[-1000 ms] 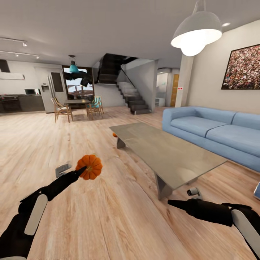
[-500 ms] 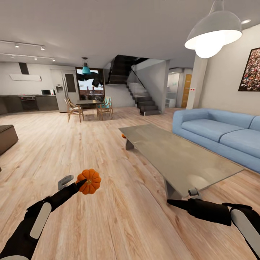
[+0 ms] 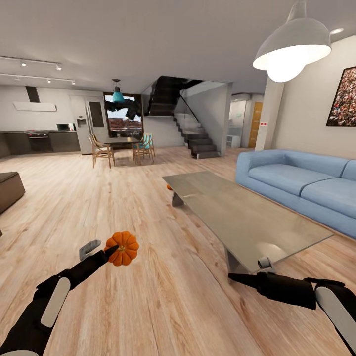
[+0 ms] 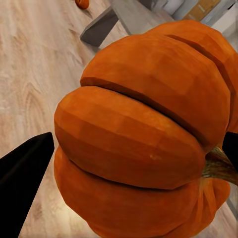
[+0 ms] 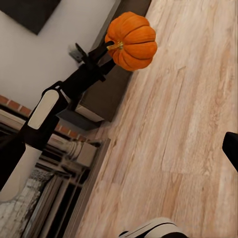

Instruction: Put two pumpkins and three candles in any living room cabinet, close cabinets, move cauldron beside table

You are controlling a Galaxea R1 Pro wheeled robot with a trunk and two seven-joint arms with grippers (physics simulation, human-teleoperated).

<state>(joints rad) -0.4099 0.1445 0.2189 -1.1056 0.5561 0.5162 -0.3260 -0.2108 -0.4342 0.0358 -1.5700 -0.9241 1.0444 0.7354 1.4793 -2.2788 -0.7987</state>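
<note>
Left gripper [image 3: 112, 250] is clamped on a pumpkin [image 3: 122, 248], held in the air above the plank floor [image 3: 148, 296], stem end toward the fingers. Head view: the left arm reaches forward from the lower left. Right gripper [image 3: 265, 262] sits at the near corner of the glass coffee table [image 3: 242, 217]; whether its fingers are spread or closed cannot be told. The table runs diagonally away from the robot, and the blue sofa [image 3: 301, 185] lies along its far side with a strip of floor between them. A second pumpkin [image 3: 169, 187] rests on the floor just beside the table's far end, partly hidden by it. A dark low cabinet [image 3: 10, 190] shows its corner at the left edge. Wide bare floor stretches between cabinet and table, back to a dining table with chairs [image 3: 121, 147], a staircase [image 3: 193, 136] and kitchen units [image 3: 39, 141]. A pendant lamp [image 3: 291, 47] hangs at upper right.

Left wrist view: the pumpkin [image 4: 144, 139] takes up most of the frame, with a dark finger [image 4: 22, 183] at one side and another at the opposite edge near the stem. Behind it are floor, a table leg [image 4: 99, 27] and the second pumpkin [image 4: 82, 3].

Right wrist view: the left arm [image 5: 54, 106] holds the pumpkin [image 5: 131, 40] over the floor; behind it are a dark cabinet [image 5: 106, 94], a pale wall and a brick surface [image 5: 12, 106]. One dark fingertip [image 5: 230, 148] of the right gripper shows at the frame edge.
</note>
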